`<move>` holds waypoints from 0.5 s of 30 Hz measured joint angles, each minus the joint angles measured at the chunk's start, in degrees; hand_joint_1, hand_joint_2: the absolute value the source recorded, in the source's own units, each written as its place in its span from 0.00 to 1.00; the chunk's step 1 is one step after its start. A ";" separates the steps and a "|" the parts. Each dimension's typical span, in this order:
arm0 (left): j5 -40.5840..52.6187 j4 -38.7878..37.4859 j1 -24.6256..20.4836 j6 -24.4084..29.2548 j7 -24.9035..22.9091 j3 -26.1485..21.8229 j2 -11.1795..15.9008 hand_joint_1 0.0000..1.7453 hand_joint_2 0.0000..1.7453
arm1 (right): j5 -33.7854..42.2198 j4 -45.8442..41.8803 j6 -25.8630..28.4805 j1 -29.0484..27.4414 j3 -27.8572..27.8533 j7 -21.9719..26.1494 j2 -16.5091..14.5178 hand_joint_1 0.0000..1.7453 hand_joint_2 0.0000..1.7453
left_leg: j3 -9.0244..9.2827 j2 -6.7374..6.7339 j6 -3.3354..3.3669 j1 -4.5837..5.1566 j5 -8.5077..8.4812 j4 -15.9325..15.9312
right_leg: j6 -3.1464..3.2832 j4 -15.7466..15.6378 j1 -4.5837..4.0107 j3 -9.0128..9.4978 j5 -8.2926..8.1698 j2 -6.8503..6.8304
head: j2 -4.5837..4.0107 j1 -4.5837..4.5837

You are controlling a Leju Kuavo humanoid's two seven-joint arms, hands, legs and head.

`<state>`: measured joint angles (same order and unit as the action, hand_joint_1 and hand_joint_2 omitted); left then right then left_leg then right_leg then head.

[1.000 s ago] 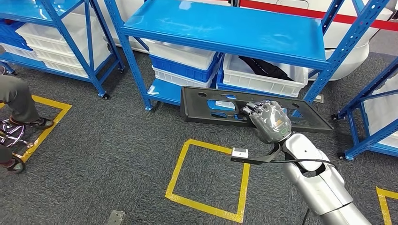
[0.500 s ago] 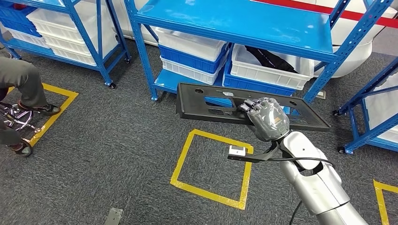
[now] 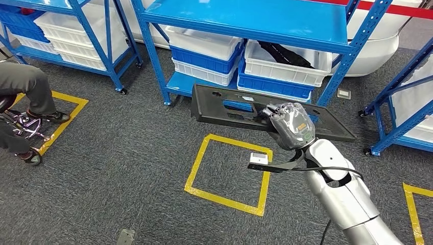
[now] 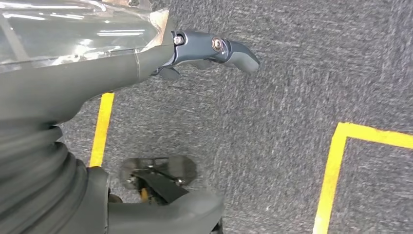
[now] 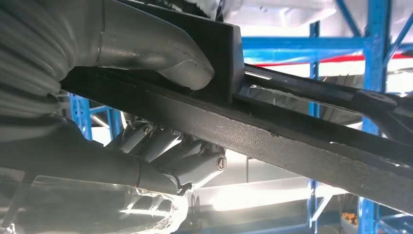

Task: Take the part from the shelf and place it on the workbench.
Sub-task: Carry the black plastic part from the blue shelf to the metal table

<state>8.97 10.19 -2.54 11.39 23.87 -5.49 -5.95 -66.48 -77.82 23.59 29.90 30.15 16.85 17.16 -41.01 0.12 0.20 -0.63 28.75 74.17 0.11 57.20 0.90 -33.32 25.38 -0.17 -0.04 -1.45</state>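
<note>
The long flat black plastic panel [image 3: 265, 113] is off the blue steel shelf [image 3: 245, 20], carried level above the grey carpet floor [image 3: 127, 153]. Its long axis runs from ten o'clock to four o'clock in the head view. The right hand [image 3: 291, 125] clamps its near edge, fingers [image 5: 165, 146] curled around it, thumb opposite. The left hand [image 4: 214, 48] hangs empty, fingers loosely apart. No counter visible.
</note>
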 joint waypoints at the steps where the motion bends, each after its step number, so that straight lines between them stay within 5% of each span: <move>1: 0.02 0.00 -0.01 0.00 0.05 0.00 -0.02 0.00 1.00 | -0.05 -0.01 0.02 -0.19 -0.04 0.00 -0.01 0.93 1.00 | 2.57 0.05 0.39 0.05 -1.41 -3.23 | -0.13 0.00 -0.09 -0.29 -0.32 0.05 | 0.00 -0.01; 3: 0.02 0.00 -0.07 -0.01 0.22 -0.01 0.05 0.00 1.00 | -0.67 -0.04 0.07 -0.36 -0.21 -0.14 -0.07 0.93 1.00 | 8.20 0.11 1.26 0.32 -1.74 -11.33 | -0.51 0.03 -0.35 -0.64 -0.87 0.09 | 0.00 0.05; 5: 0.02 0.00 -0.12 -0.05 0.36 -0.02 0.08 0.00 1.00 | -1.93 -0.05 0.13 -0.34 -0.35 -0.47 -0.10 0.93 1.00 | 10.56 0.10 1.74 0.72 -0.76 -15.51 | -1.23 0.00 -0.42 -0.89 -1.45 -0.04 | 0.00 0.05; 7: 0.02 0.00 -0.13 -0.10 0.37 -0.04 0.01 0.00 1.00 | -3.06 -0.06 0.20 -0.34 -0.38 -0.78 -0.09 0.93 1.00 | 10.55 0.08 2.21 0.74 -1.04 -16.71 | -2.01 0.09 -0.45 -1.37 -1.76 -0.19 | 0.00 0.05; 9: 0.01 0.00 -0.15 -0.11 0.31 -0.11 -0.01 0.00 1.00 | -3.76 -0.06 0.21 -0.32 -0.38 -0.96 -0.15 0.93 1.00 | 10.19 0.14 3.03 0.50 -1.89 -17.53 | -2.02 2.69 -0.55 -2.93 0.04 -0.16 | 0.00 0.15; 13: 0.00 0.00 -0.11 -0.21 0.23 -0.33 -0.06 0.00 1.00 | -5.03 -0.02 0.21 -0.58 -0.21 -1.20 -0.35 0.93 1.00 | 8.42 0.94 3.50 0.52 -3.46 -17.60 | -1.87 16.12 -0.24 -8.04 6.31 -0.04 | 0.00 0.25; 15: 0.02 0.00 -0.08 -0.27 0.22 -0.36 -0.09 0.00 1.00 | -5.55 -0.02 0.21 -0.73 -0.08 -1.40 -0.45 0.93 1.00 | 7.73 1.54 3.28 0.51 -4.02 -17.53 | -2.60 15.41 -0.15 -6.58 5.91 -0.02 | 0.00 0.30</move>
<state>8.99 10.19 -2.62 11.12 24.09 -5.85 -6.04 -72.03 -77.83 23.80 29.18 30.06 15.45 16.71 -33.28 1.66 3.48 -0.12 24.73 56.64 -2.49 72.60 0.76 -39.90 31.28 -0.19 -0.04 -1.15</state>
